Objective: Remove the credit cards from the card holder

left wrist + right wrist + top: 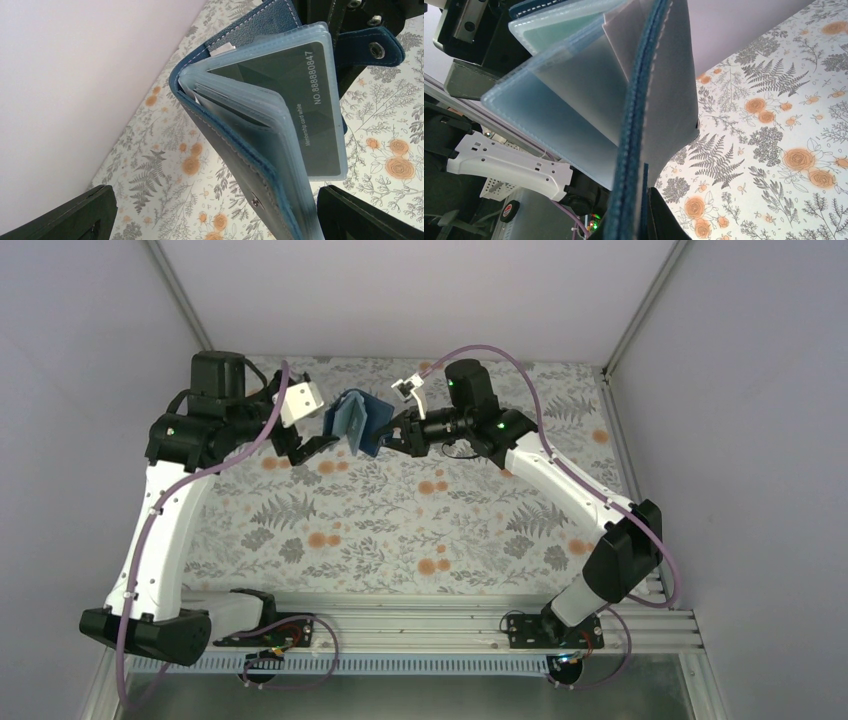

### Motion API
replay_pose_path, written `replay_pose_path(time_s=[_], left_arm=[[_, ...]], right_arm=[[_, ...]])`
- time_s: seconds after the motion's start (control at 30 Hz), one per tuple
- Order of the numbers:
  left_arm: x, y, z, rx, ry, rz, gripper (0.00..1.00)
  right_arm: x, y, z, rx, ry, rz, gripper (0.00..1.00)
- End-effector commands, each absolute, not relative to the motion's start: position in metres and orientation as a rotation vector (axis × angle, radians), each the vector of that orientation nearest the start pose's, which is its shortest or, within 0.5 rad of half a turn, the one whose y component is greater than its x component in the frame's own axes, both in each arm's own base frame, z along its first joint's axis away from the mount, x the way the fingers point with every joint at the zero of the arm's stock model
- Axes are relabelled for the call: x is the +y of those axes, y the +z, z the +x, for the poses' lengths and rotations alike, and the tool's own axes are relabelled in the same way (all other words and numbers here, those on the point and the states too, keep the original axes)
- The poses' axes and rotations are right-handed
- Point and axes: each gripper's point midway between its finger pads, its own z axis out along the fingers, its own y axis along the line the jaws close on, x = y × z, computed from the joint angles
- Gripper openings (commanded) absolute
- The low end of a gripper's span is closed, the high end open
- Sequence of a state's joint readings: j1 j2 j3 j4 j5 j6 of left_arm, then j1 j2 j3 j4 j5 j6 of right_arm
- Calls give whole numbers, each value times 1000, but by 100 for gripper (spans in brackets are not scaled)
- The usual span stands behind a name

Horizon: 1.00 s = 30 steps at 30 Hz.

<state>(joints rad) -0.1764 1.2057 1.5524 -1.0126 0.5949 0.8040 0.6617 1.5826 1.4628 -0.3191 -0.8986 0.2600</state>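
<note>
Right wrist view showed my right fingers (666, 220) squeezed tight on the blue cover of the card holder (659, 100), holding it up in the air above the flowery counter (784, 150). My left fingers (75, 217) were spread wide apart around its open pages, not pinching anything. A dark card (285, 100) sat inside a clear pocket. No card looked out yet, so I think all the pulling was left to do.
</note>
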Motion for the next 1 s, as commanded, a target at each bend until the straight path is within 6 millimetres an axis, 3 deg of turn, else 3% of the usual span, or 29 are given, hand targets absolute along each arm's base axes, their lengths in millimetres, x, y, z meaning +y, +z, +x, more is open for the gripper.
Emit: replay_pose_path(time_s=[0.0, 0.23, 0.33, 0.57, 0.8, 0.97], left_arm=[[-148, 373, 282, 1671, -281, 1264, 100], [-167, 390, 267, 1574, -442, 1289, 100], [-172, 391, 272, 1575, -506, 1253, 100], [-162, 380, 303, 1671, -422, 1125, 100], [-176, 374, 290, 1677, -468, 1142, 100], [-180, 362, 297, 1718, -419, 1140, 100]], right_arm=[[373, 358, 251, 1787, 1489, -1074, 4], [373, 357, 252, 1792, 1482, -1072, 4], [373, 357, 253, 1788, 1481, -1072, 4], [372, 359, 253, 1791, 1473, -1063, 4], [373, 360, 256, 1794, 1481, -1042, 4], [373, 362, 255, 1792, 1485, -1041, 4]])
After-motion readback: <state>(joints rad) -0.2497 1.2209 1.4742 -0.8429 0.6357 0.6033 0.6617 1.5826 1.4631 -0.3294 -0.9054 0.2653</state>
